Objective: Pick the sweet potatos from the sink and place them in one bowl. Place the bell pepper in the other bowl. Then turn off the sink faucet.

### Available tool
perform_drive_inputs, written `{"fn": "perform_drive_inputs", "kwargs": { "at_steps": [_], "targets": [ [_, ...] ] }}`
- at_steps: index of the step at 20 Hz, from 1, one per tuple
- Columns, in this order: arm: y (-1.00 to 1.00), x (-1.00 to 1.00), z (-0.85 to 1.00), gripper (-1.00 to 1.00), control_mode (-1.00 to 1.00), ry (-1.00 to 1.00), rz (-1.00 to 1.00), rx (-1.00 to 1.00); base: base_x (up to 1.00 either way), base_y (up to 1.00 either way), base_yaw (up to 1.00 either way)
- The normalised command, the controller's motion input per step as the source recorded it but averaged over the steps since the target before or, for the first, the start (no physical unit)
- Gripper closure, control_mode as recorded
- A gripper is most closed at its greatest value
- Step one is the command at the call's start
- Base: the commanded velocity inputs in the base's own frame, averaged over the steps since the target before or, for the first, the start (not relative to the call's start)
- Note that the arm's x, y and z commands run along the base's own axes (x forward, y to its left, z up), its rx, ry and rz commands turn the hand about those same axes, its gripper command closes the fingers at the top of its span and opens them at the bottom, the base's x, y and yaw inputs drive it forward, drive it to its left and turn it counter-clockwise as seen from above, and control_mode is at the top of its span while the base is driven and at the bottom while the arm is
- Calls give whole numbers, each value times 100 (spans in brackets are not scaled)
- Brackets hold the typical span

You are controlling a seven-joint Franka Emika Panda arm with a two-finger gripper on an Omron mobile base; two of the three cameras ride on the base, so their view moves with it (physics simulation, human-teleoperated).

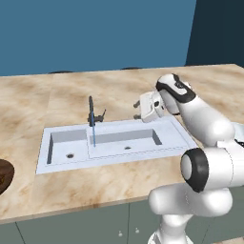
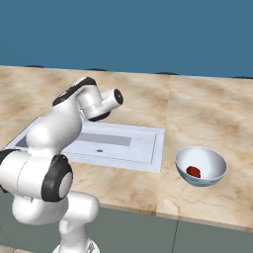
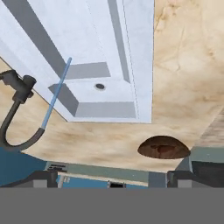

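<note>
Blue wall behind, beige marble counter (image 1: pixel 28 100) with a pale two-basin sink (image 1: pixel 167 131) set into it. The faucet (image 1: pixel 91 112) stands at the sink's back edge, with a thin blue stream (image 1: pixel 94 135) running down into the larger basin.

The gripper (image 1: pixel 139 109) hangs above the sink's right end, right of the faucet and apart from it, jaws spread wide, nothing between them.

Right base view: the pale blue-white bowl (image 2: pixel 212 170) sits on the counter just right of the sink, with the red bell pepper (image 2: pixel 193 171) inside it.

Left base view: the rim of the dark brown bowl (image 1: pixel 5 175) is at the left edge, left of the sink.

Hand view: the brown bowl (image 3: pixel 162 147) lies past the sink's short end; contents unclear. Faucet (image 3: pixel 15 111) and stream (image 3: pixel 55 94) appear on the left there, both basins bare apart from a drain (image 3: pixel 99 86).
</note>
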Motion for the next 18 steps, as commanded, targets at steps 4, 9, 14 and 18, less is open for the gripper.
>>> {"fn": "perform_drive_inputs", "kwargs": {
  "at_steps": [4, 9, 14, 18],
  "targets": [
    [-1, 29, -37, -100, -100, 2, 0, 1, 0, 0, 0],
    [0, 29, -50, -100, -100, 1, 0, 0, 0, 0, 0],
    [0, 37, -37, -100, -100, 1, 0, 0, 0, 0, 0],
    [0, 48, -20, -100, -100, 5, 0, 0, 0, 0, 0]
  ]
}}
